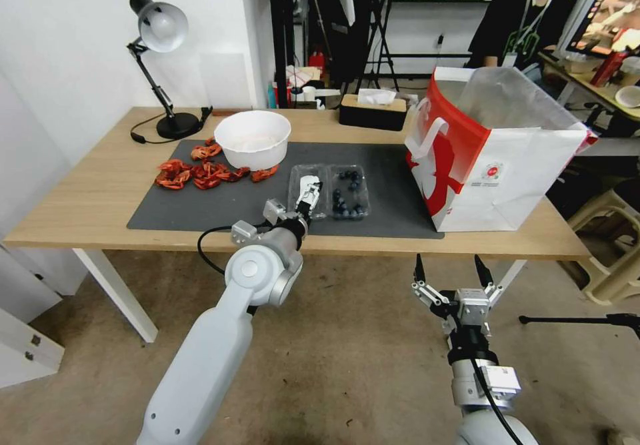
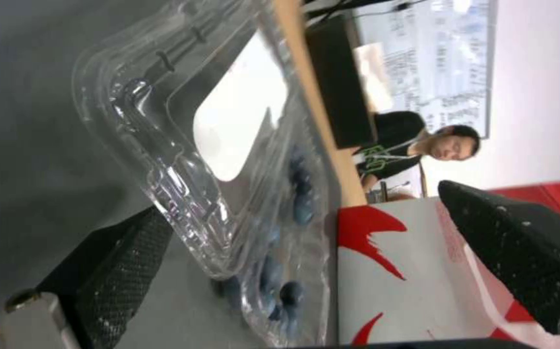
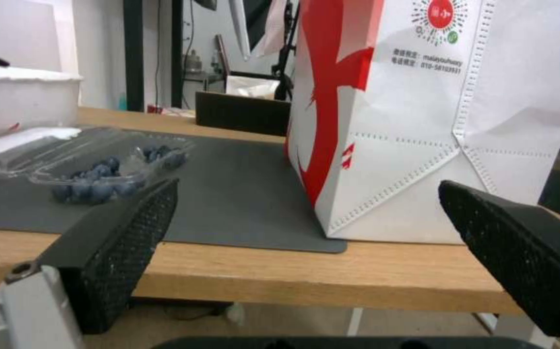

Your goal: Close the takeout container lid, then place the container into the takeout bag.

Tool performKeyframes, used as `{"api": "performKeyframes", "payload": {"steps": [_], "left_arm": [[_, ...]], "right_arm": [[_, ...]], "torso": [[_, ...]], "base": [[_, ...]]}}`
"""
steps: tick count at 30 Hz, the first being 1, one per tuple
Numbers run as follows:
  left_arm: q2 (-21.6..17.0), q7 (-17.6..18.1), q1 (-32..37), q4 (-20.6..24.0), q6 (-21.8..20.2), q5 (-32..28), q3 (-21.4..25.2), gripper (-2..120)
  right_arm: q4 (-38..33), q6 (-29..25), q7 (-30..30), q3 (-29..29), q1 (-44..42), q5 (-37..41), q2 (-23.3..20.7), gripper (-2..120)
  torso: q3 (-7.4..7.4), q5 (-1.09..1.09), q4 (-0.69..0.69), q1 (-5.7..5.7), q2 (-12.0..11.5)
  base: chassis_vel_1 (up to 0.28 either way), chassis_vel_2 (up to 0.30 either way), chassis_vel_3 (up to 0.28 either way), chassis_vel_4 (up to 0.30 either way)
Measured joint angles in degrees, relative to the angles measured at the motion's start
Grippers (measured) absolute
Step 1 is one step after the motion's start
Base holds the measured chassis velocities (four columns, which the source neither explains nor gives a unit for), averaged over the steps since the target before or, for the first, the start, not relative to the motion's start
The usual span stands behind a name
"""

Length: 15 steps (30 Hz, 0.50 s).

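The takeout container lies open on the grey mat, with dark blueberries in its right half. Its lid, clear with a white label, is spread to the left and looks slightly raised. My left gripper is open at the lid's near edge. In the left wrist view, one finger sits beside the lid and the other finger is far off in front of the takeout bag. The red-and-white takeout bag stands open at the table's right. My right gripper hangs open just in front of the table's front edge, facing the bag.
A white bowl and red crayfish pieces lie left of the container. A desk lamp and a tissue box stand at the back. A plastic stool is right of the table.
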State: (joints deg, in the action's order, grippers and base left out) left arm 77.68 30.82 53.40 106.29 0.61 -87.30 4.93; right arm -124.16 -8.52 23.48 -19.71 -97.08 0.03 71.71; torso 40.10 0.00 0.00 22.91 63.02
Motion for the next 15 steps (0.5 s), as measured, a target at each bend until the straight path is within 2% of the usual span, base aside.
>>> {"api": "performKeyframes", "payload": {"steps": [2,3,4,7,8,10,15], "left_arm": [[-0.64,-3.11,0.54,0.02,1.03,4.08,-1.34,100],[-0.64,-3.11,0.54,0.02,1.03,4.08,-1.34,100],[-1.11,-5.48,0.90,0.01,2.04,7.41,-2.29,100],[-1.88,-9.34,1.36,-0.10,3.75,12.79,-3.84,100],[-1.88,-9.34,1.36,-0.10,3.75,12.79,-3.84,100],[-2.57,-11.96,1.56,-0.46,5.24,17.08,-5.13,100],[-3.12,-14.73,1.59,-0.77,6.32,20.90,-6.07,100]], "right_arm": [[0.08,-0.09,-0.04,0.03,0.00,-0.08,0.03,100],[0.08,-0.09,-0.04,0.03,0.00,-0.08,0.03,100],[0.12,-0.21,-0.06,0.04,-0.03,-0.16,0.06,100],[0.22,-0.44,-0.13,0.06,-0.13,-0.37,0.15,100],[0.22,-0.44,-0.13,0.06,-0.13,-0.37,0.15,100],[0.28,-0.56,-0.17,0.07,-0.20,-0.51,0.22,100],[0.39,-0.67,-0.20,0.10,-0.23,-0.77,0.32,100]], "torso": [[0.00,0.00,0.00,0.00,0.00],[0.00,0.00,0.00,0.00,0.00],[0.00,0.00,0.00,0.00,0.00],[0.00,0.00,0.00,0.00,0.00],[0.00,0.00,0.00,0.00,0.00],[0.00,0.00,0.00,0.00,0.00],[0.00,0.00,0.00,0.00,0.00]], "base": [[0.000,0.000,0.000,0.000],[0.000,0.000,0.000,0.000],[0.000,0.000,0.000,0.000],[0.000,0.000,0.000,0.000],[0.000,0.000,0.000,0.000],[0.000,0.000,0.000,0.000],[0.000,0.000,0.000,0.000]]}}
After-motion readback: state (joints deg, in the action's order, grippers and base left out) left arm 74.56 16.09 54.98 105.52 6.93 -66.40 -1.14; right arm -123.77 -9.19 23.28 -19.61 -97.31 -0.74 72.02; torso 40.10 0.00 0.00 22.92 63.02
